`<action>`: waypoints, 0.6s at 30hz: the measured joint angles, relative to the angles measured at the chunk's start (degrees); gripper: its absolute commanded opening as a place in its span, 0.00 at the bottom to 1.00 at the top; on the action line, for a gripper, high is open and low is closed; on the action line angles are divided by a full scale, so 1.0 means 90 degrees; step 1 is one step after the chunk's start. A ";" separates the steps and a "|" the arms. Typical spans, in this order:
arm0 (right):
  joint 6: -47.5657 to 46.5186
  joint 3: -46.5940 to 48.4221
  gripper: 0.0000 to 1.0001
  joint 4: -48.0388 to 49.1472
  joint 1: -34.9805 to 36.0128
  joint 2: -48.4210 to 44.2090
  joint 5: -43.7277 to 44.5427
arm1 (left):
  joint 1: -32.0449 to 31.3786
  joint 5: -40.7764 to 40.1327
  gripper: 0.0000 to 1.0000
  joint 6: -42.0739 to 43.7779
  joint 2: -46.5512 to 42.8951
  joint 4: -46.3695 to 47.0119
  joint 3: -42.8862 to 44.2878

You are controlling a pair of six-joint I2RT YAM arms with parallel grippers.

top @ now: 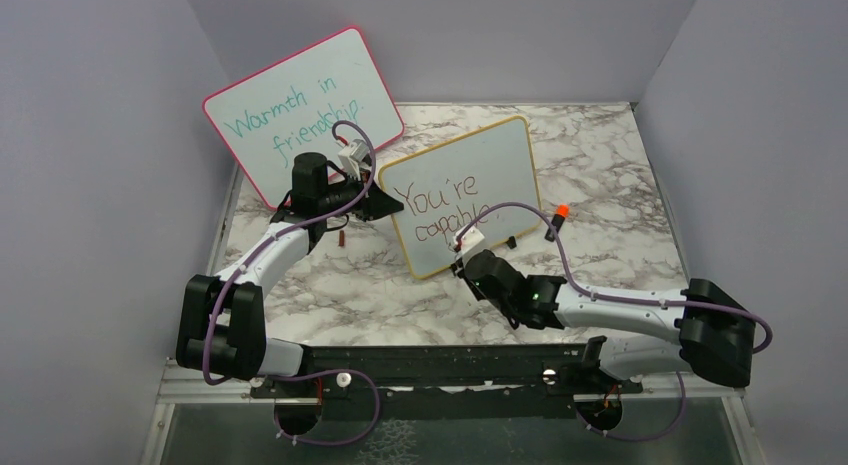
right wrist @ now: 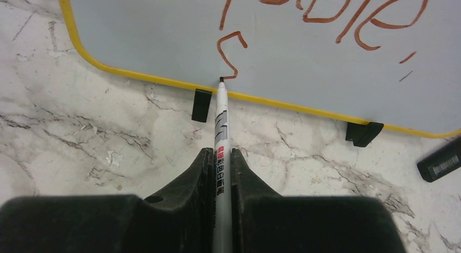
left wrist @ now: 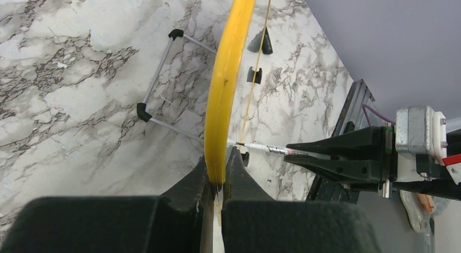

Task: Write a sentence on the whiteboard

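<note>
The yellow-framed whiteboard (top: pixel 490 160) stands tilted on small black feet at mid-table. The sentence (top: pixel 440 207) on it reads "You're capable" in red-brown, and the right wrist view shows an "s" (right wrist: pixel 231 54) started below that. My left gripper (top: pixel 385 203) is shut on the board's left frame edge (left wrist: pixel 225 100). My right gripper (top: pixel 470 253) is shut on a white marker (right wrist: pixel 222 133). The marker tip (right wrist: pixel 221 79) touches the board at the bottom of the "s", near the lower frame.
A larger pink-framed board (top: pixel 300 105) with teal writing leans at the back left. A black marker with an orange end (top: pixel 556 221) lies right of the yellow board and shows in the right wrist view (right wrist: pixel 443 161). A wire stand (left wrist: pixel 163 84) props the board from behind.
</note>
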 measured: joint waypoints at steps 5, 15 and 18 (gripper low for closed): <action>-0.0032 0.0058 0.01 0.0036 0.0000 0.0075 -0.0216 | 0.0000 -0.0005 0.00 0.0000 0.0000 -0.0002 0.0000; 0.0022 0.0061 0.01 0.0306 0.0000 0.0002 -0.0236 | -0.0002 -0.0012 0.00 0.0007 0.0000 -0.0007 0.0002; 0.0046 0.0061 0.01 0.0340 0.0000 -0.0141 -0.0202 | -0.0005 -0.0019 0.00 0.0017 0.0000 -0.0044 0.0019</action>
